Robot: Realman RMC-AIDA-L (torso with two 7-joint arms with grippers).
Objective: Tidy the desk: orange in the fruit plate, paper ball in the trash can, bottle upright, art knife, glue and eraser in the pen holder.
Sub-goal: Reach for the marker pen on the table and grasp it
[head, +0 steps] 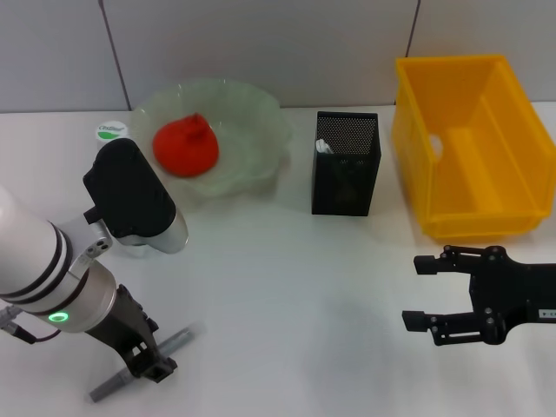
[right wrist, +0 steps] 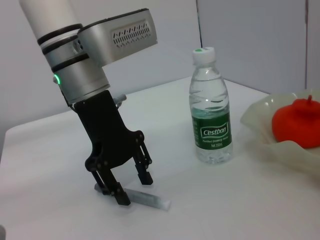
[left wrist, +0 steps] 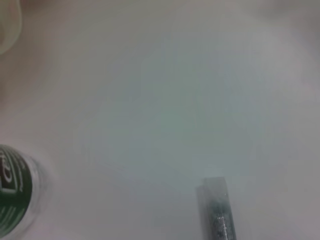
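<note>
Knife [head: 143, 363] lies flat on the desk's near left edge, between my left pincer's [head: 148, 363] spread fingers [right wrist: 121, 195]. I should close squarely midway along it, then lift level. My right pincer [head: 424, 294] waits spread.

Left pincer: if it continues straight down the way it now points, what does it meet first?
Probably the thin grey art knife lying flat on the white table; the left pincer hangs open right over it, one fingertip nearly touching.

open white table [head: 287, 287] between grippers; bottle [right wrist: 210, 107] upright beside left gripper [right wrist: 131, 182]
</note>
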